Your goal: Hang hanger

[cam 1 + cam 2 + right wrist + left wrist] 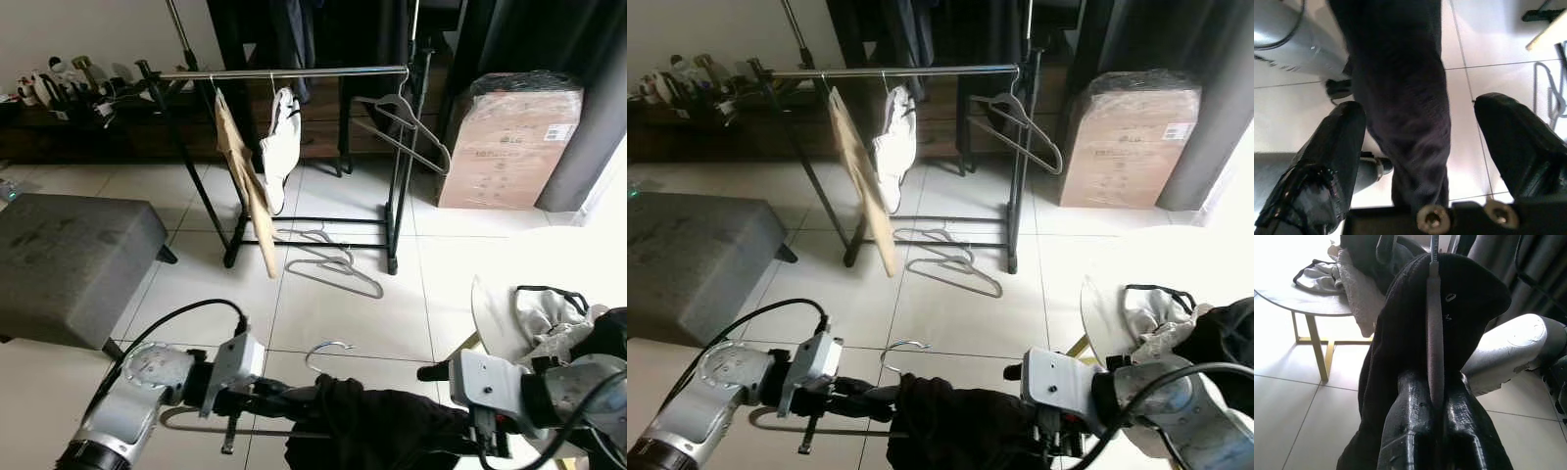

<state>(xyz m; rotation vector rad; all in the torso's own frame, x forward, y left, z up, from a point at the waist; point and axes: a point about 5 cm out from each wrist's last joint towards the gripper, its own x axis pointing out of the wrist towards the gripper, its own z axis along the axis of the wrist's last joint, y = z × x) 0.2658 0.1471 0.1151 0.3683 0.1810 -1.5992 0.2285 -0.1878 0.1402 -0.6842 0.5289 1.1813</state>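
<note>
A grey hanger [1435, 333] carries a black garment [382, 426] draped over it, low in front of me. Its metal hook [328, 350] curls up toward the rack. My left gripper [1435, 382] is shut on the hanger's bar, with the black cloth hanging on both sides of the fingers. My right gripper [1420, 117] is open, one finger on each side of the hanging black cloth and neither pressing it. The clothes rack [284, 72] stands a few tiles ahead, its silver rail running across the top of the eye views.
On the rail hang a tan garment [245, 176], a white garment [282, 142] and an empty hanger [407, 122]. Spare hangers [328, 257] lie under the rack. A grey ottoman [69, 255] is left, a cardboard box [509, 142] back right, a round white table [490, 313] with clothes right.
</note>
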